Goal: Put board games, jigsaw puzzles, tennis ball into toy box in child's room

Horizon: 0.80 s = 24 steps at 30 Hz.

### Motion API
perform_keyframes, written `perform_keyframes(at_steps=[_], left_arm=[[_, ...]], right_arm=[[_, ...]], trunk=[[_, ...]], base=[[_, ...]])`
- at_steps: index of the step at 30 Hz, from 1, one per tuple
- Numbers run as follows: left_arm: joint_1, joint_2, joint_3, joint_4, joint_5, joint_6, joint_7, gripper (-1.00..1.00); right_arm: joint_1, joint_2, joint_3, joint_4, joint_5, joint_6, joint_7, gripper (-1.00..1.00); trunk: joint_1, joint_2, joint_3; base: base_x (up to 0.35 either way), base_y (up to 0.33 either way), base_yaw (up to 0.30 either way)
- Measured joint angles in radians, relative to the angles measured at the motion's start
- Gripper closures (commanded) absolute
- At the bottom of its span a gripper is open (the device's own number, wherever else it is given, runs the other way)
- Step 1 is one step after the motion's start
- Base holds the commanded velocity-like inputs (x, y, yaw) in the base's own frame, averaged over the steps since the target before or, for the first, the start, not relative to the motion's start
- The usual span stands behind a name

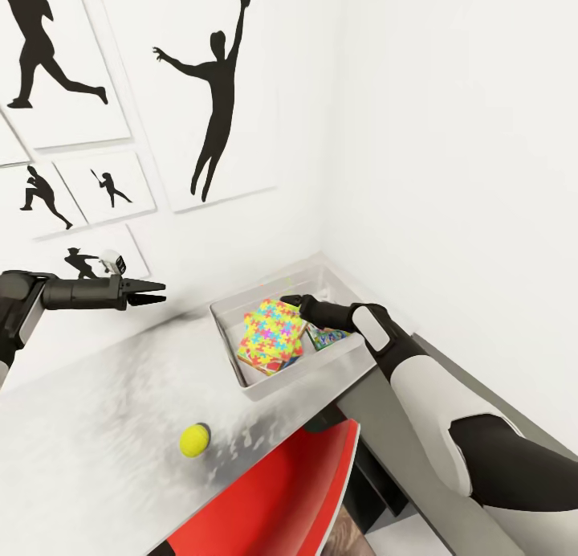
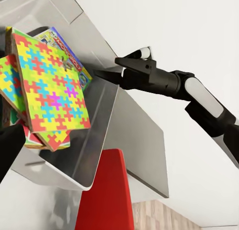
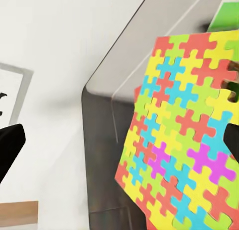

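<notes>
White table (image 1: 96,427): board game (image 2: 67,53) lettering readable.

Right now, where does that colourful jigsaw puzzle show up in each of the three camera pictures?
Head view: the jigsaw puzzle lies in the grey toy box, centre of picture.
Left wrist view: at left, tilted in the box.
Right wrist view: filling the right half.
Shared landmark: the toy box's rim.

One tennis ball (image 1: 194,439); one toy box (image 1: 265,387); two jigsaw puzzles (image 1: 273,333); at least two board games (image 1: 325,337).
</notes>
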Motion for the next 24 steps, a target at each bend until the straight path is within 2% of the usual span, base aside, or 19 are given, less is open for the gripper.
perform_keyframes(at_steps=[11,17,24], left_arm=[[0.000,-0.001,0.000,0.000,0.000,0.000,0.000,-1.00],[0.000,0.000,-0.001,0.000,0.000,0.000,0.000,-1.00],[0.000,-0.001,-0.001,0.000,0.000,0.000,0.000,-1.00]], right_arm=[[0.001,-0.010,0.001,-0.011,-0.001,0.000,0.001,-1.00],[0.001,-0.003,0.001,-0.017,-0.001,0.000,0.000,-1.00],[0.001,-0.004,-0.002,-0.018,-0.001,0.002,-0.003,-1.00]], trunk=[[0.000,0.000,0.000],[0.000,0.000,0.000],[0.000,0.000,0.003]], base=[[0.000,0.000,0.000],[-0.050,0.000,0.003],[-0.106,0.000,0.164]])
